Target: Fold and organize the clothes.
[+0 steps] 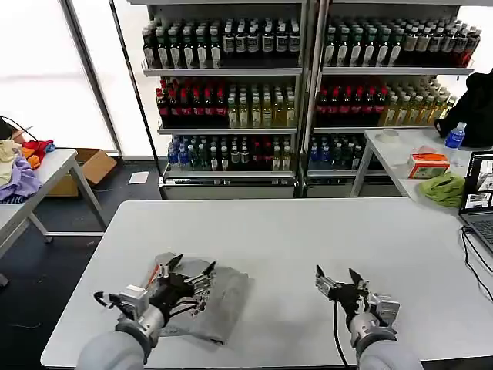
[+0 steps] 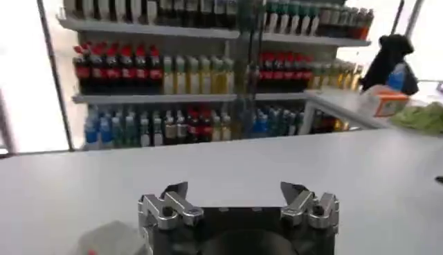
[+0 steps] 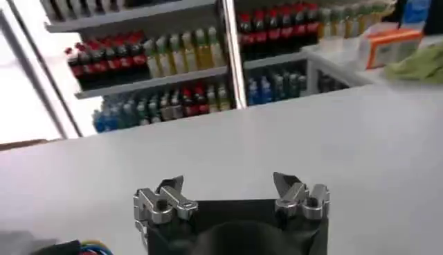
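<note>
The white bench (image 1: 323, 247) is spanning the head view, carrying one folded light grey shirt (image 1: 219, 304) on the robot's left part of its near edge; a corner of that shirt (image 2: 107, 239) is also showing in the left wrist view. Whether more than one garment is lying in that fold cannot be told.

Beyond the bench, two shelving units (image 1: 308, 92) are standing side by side, stocked with rows of bottles. One side table (image 1: 400, 150) is sitting to the right with a lime-green cloth (image 1: 444, 187), an orange-and-white box (image 1: 428, 164) and a bottle (image 1: 455, 136) on it, and a laptop (image 1: 479, 202) is resting at the bench's right edge. Another table (image 1: 46, 173) on the left is holding a heap of lilac, yellow and red garments (image 1: 19, 166).

Two arms are reaching forward from the near edge, both low and roughly level with the bench top. The left tool (image 1: 191, 271) is hovering over the grey shirt, its fingers spread apart and holding nothing; the left wrist view is showing the same left tool (image 2: 239, 194) with its two fingertips wide apart above bare bench. The right tool (image 1: 339, 275) is hanging over bare bench, well apart from the shirt, its fingers likewise parted and empty, as the right wrist view of it (image 3: 232, 186) is confirming.
</note>
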